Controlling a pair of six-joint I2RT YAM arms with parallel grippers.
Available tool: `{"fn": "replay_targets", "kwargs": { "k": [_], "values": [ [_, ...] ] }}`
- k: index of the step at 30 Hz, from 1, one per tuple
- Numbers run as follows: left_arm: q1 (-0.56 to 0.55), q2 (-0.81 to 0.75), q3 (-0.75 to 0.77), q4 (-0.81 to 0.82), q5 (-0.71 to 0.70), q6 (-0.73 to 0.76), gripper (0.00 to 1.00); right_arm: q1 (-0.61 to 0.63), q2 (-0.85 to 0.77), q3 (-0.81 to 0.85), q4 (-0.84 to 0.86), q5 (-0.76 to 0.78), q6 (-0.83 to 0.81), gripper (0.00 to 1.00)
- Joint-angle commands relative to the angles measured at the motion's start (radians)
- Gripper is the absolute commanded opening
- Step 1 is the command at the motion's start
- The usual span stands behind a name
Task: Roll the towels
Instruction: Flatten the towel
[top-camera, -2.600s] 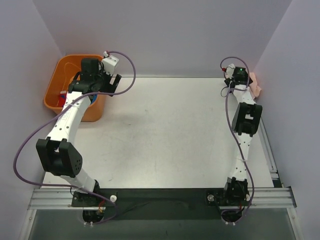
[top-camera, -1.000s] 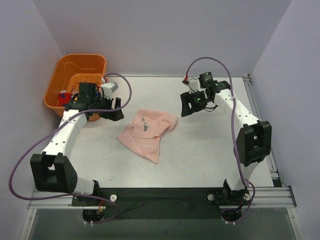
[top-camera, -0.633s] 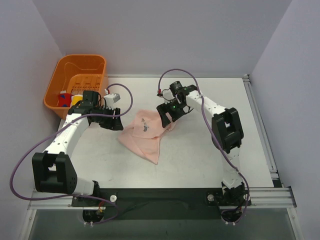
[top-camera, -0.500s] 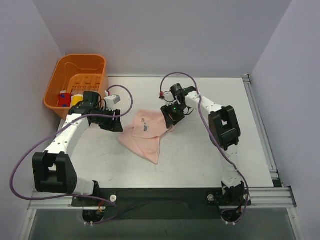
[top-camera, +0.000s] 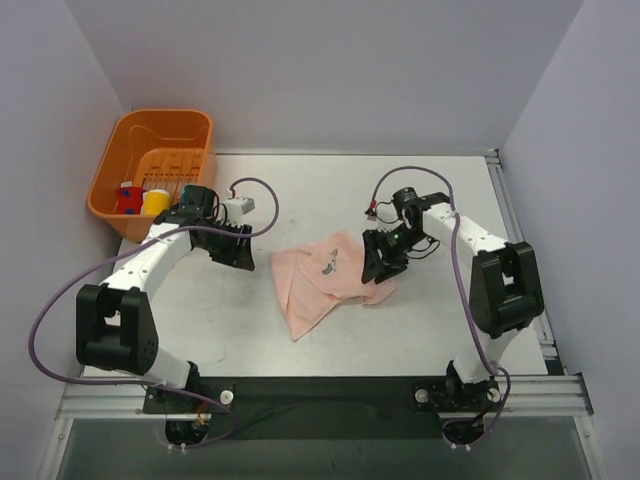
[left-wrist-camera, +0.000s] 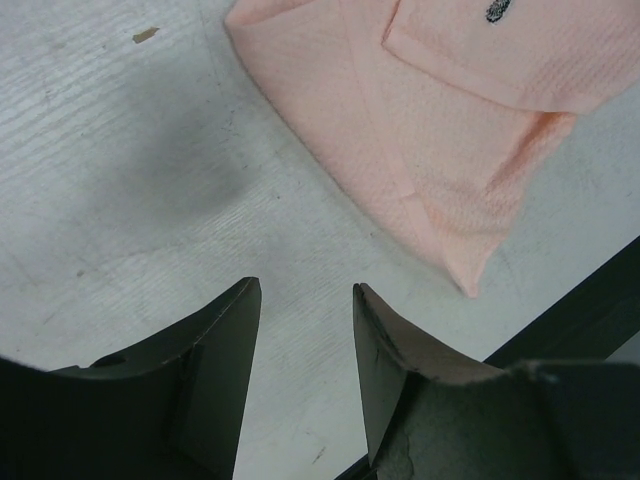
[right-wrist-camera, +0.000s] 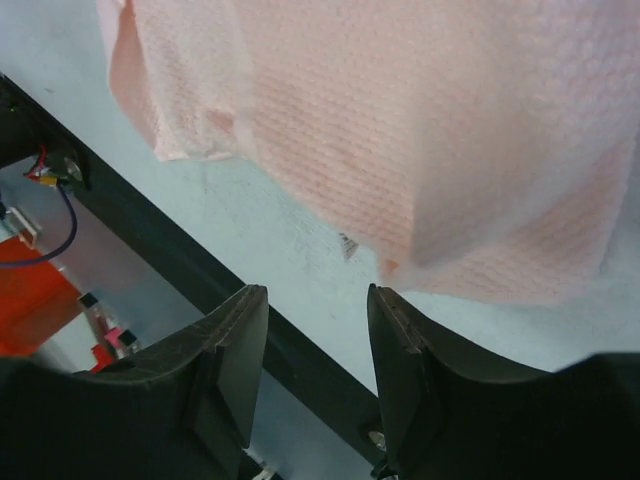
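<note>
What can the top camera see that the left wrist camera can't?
Only the top view: the orange basket with small things inside, and the right gripper by the towel's right side. Only the left wrist view: the left gripper up close, its jaws apart with nothing between them, and a tiny brown speck on the table. Both: the pink towel, crumpled and folded over, its little dark mark, and the pale table.
</note>
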Motion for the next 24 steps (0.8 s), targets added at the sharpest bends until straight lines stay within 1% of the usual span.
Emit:
{"fn": "replay_targets", "kwargs": {
  "k": [1,2,3,4,5,6,7,8,9,10,12,14,15,17,18,22,24],
  "values": [
    [-0.037,0.019,0.013,0.082,-0.012,-0.039,0.53,0.036,-0.124,0.027,0.020,0.108,0.031,0.43],
    [-0.042,0.022,0.017,0.092,-0.020,-0.049,0.53,0.067,-0.147,0.059,0.060,0.152,0.041,0.43],
    [-0.044,0.033,0.021,0.098,-0.018,-0.077,0.53,0.093,-0.152,0.079,0.073,0.233,0.044,0.42],
    [-0.042,0.036,0.028,0.115,-0.005,-0.092,0.53,0.119,-0.148,0.098,0.085,0.266,0.041,0.40],
    [-0.034,0.038,0.031,0.122,0.011,-0.106,0.53,0.146,-0.123,0.142,0.106,0.309,0.038,0.38],
    [-0.028,0.035,0.033,0.130,0.028,-0.124,0.52,0.204,-0.102,0.164,0.114,0.338,0.039,0.36],
    [-0.024,0.032,0.034,0.147,0.054,-0.125,0.52,0.225,-0.077,0.193,0.119,0.389,0.047,0.33],
    [-0.019,0.024,0.039,0.150,0.055,-0.156,0.53,0.245,-0.021,0.220,0.123,0.407,0.070,0.33],
    [-0.014,0.007,0.042,0.152,0.058,-0.167,0.53,0.278,0.012,0.291,0.122,0.421,0.084,0.33],
    [-0.008,-0.004,0.042,0.161,0.066,-0.175,0.53,0.295,0.044,0.323,0.119,0.453,0.094,0.33],
    [0.033,-0.042,0.053,0.162,0.072,-0.198,0.55,0.326,0.122,0.401,0.117,0.460,0.114,0.33],
    [0.082,-0.073,0.062,0.158,0.124,-0.226,0.56,0.346,0.186,0.441,0.117,0.473,0.131,0.33],
    [0.128,-0.105,0.073,0.150,0.140,-0.232,0.57,0.358,0.203,0.472,0.117,0.479,0.144,0.33],
    [0.148,-0.134,0.085,0.129,0.149,-0.226,0.58,0.391,0.254,0.501,0.117,0.496,0.151,0.33],
    [0.185,-0.158,0.096,0.104,0.149,-0.218,0.58,0.401,0.272,0.517,0.117,0.507,0.156,0.33],
    [0.205,-0.214,0.088,0.069,0.115,-0.192,0.62,0.444,0.349,0.592,0.110,0.555,0.161,0.35],
    [0.210,-0.235,0.077,0.066,0.106,-0.183,0.62,0.463,0.392,0.613,0.102,0.585,0.156,0.36]
  ]
}}
